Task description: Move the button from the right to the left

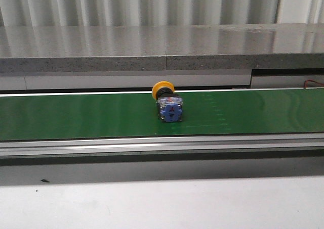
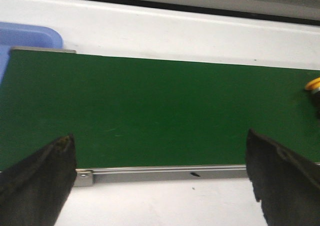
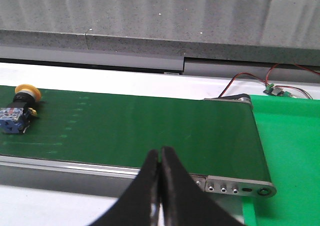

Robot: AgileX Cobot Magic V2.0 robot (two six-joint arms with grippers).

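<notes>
**Black pincers idle, button mid-belt**

Left gripper [image 2: 160, 178]: fingers spread wide, holding nothing, above the green conveyor belt [image 2: 150, 111]. Right gripper [image 3: 160, 186]: fingers pressed together, empty. Button [image 1: 167, 102]: lying on its side mid-belt, yellow cap away from the camera, well apart from both. Step, judged: button mid-transfer, ungrasped. Next: left pincer closes around it.

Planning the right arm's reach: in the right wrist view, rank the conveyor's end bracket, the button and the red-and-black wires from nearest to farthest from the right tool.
1. End bracket, just beside the shut right tool.
2. Wires, beyond the belt's far edge.
3. Button, lying far along the belt.
</notes>
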